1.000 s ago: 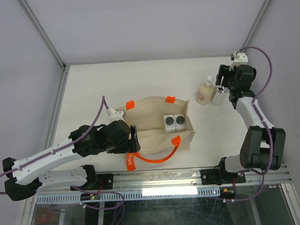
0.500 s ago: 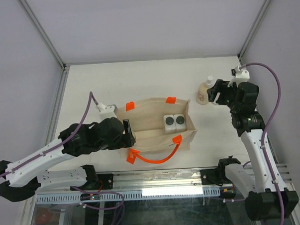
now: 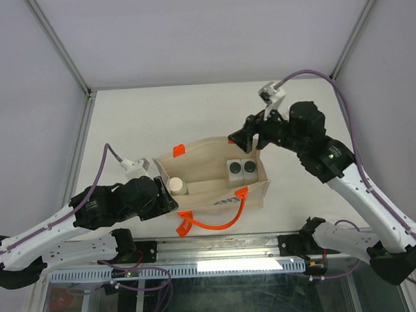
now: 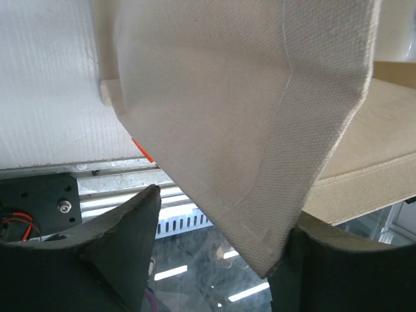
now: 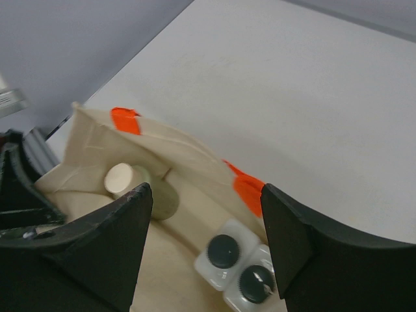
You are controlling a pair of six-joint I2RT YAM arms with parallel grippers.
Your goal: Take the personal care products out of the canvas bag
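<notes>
The canvas bag (image 3: pixel 205 159) lies centre frame, mouth up. Still inside: two white dark-capped bottles (image 3: pixel 242 169) at its right end and a beige round-capped bottle (image 3: pixel 176 186), newly exposed at the left end. The left gripper (image 4: pixel 224 221) is closing on the bag's left corner, not yet pinching the fabric. The right gripper (image 5: pixel 205 190) has swung in from upper right and hovers above the bag, spread and empty. Judged ready for the next pick. No legible writing.

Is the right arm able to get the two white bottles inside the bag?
Probably yes. The right tool hovers open above the canvas bag, whose top gapes, and the two white bottles stand uncovered below it.
</notes>
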